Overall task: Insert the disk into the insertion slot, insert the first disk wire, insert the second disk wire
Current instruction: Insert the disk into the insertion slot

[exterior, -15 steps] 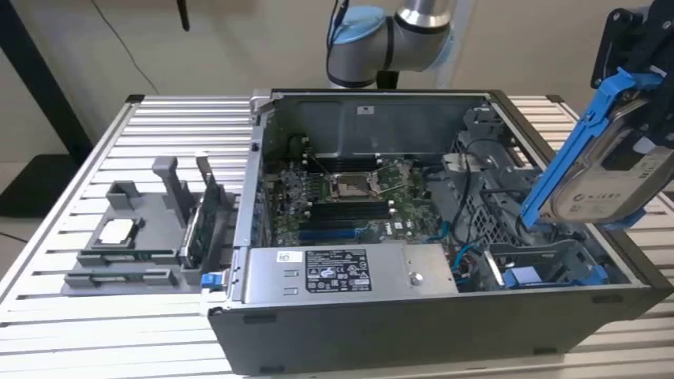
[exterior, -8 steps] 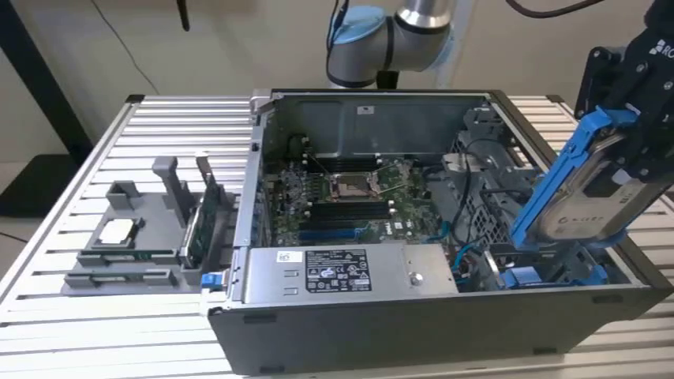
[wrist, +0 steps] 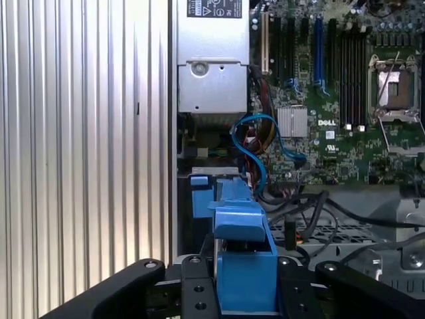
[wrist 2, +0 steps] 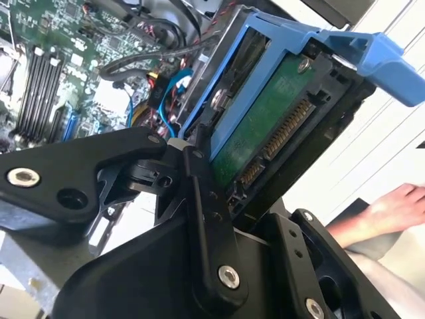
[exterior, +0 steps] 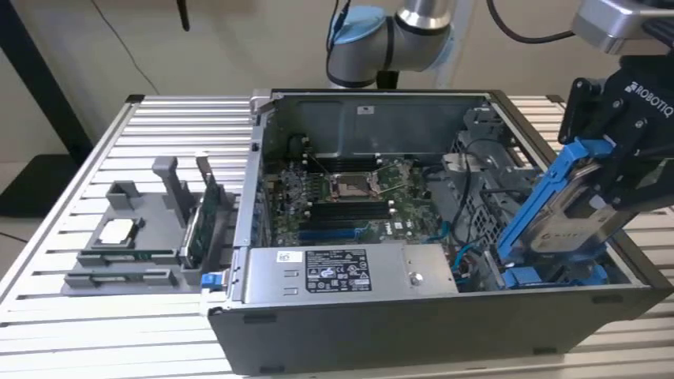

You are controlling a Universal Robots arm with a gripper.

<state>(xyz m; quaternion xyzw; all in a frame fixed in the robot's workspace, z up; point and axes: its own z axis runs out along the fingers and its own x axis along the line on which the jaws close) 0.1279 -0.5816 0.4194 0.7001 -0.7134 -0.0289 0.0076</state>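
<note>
On the table (exterior: 63,332), a parts stand (exterior: 158,207) sits at the exterior view's left of the computer case (exterior: 421,335), the disk (exterior: 574,225) tilted over the case's opposite end.

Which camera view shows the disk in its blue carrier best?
The exterior view: nearly the whole disk shows, tilted over the computer case, gripped by the pincer. The second wrist view shows its green circuit-board side; the first wrist view, one blue carrier end.
</note>
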